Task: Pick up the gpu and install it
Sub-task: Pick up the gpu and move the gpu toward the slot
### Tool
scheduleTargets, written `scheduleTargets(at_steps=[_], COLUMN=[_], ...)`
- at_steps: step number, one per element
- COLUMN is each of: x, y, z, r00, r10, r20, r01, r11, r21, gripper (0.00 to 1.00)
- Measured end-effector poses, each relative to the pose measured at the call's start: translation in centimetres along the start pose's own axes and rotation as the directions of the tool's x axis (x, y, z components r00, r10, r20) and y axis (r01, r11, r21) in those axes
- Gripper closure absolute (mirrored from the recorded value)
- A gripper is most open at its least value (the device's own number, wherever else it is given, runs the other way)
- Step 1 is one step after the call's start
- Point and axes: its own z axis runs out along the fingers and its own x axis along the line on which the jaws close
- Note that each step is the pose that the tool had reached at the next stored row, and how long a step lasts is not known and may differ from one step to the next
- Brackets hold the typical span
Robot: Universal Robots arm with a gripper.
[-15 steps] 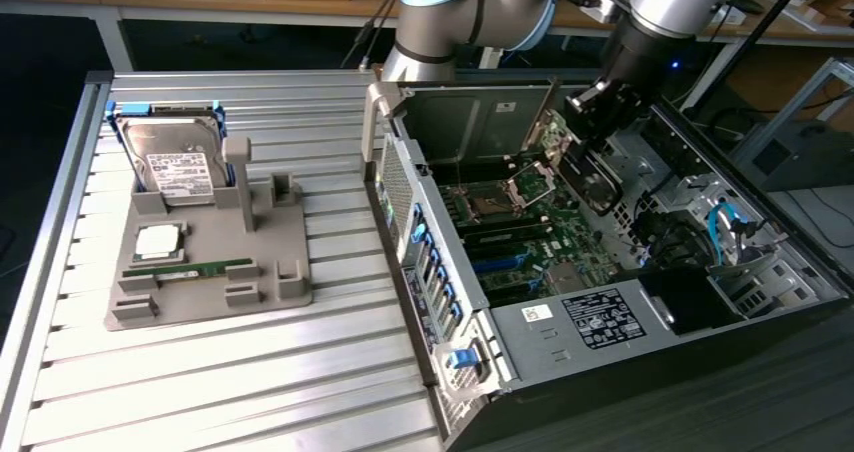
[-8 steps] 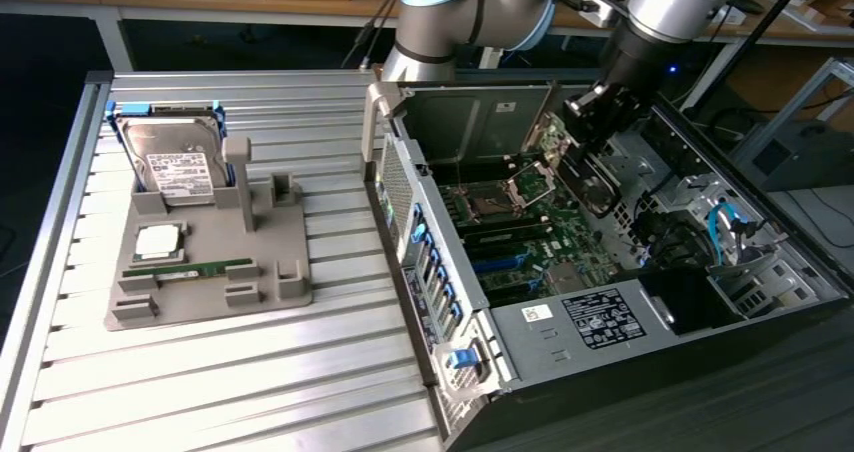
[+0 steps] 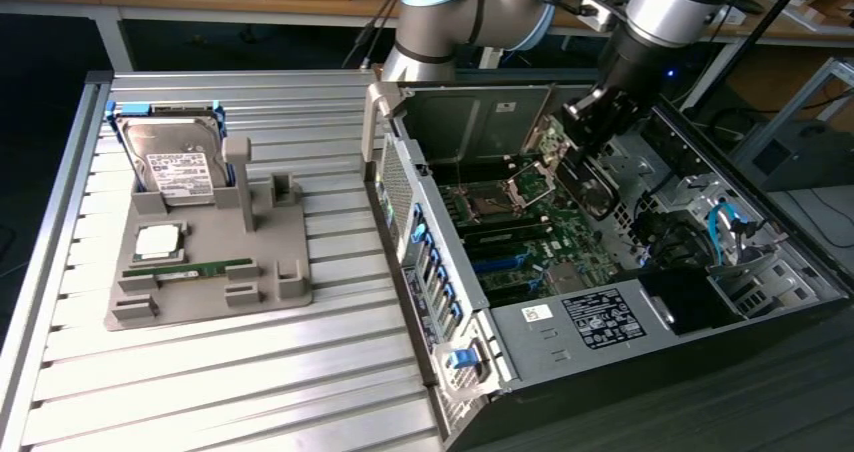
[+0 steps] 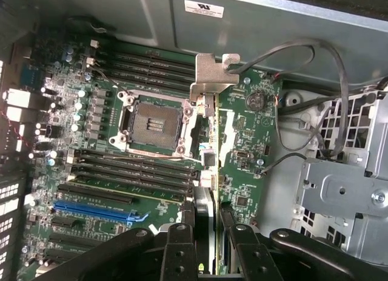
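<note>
the black two-fingered gripper (image 4: 208, 229) is clamped on the gpu (image 4: 206, 159), a thin dark circuit card with a pale metal bracket at its far end. it holds the card edge-on above the green motherboard (image 4: 242, 141), inside the open grey metal computer case (image 3: 441, 272), not yet seated in any slot.

the main risk, as i judge it, is misalignment. the card's length appears to cross the line of the long blue expansion slot (image 4: 100, 211) rather than follow it, so pressing down like this would land it on board components instead of a connector. the square metal cpu socket (image 4: 150, 120) lies just beside the card's path, and a low pass could scrape it. the black cables (image 4: 327, 81) looping off the drive cage sit near the bracket end and could snag it. a thin card held at one end may also twist in the grip under any side load.

the wrist view shows the fingers on the card and the slot layout beneath it. the exterior view shows the gripper (image 3: 597, 112) reaching down into the case with the gpu (image 3: 587, 177) under it. it also shows the grey moulded tray (image 3: 287, 292) well apart on the slatted table, carrying a boxy silver hard drive (image 3: 174, 167) and a narrow green memory stick (image 3: 187, 269).
</note>
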Motion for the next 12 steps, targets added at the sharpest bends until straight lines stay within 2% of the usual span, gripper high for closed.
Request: scheduleTargets(at_steps=[12], x=[0.02], y=[-0.06], z=[0.55], r00=[1.0], r10=[-0.001], r20=[-0.0001], r01=[0.001], r11=[1.0], r21=[0.0], gripper=[0.73])
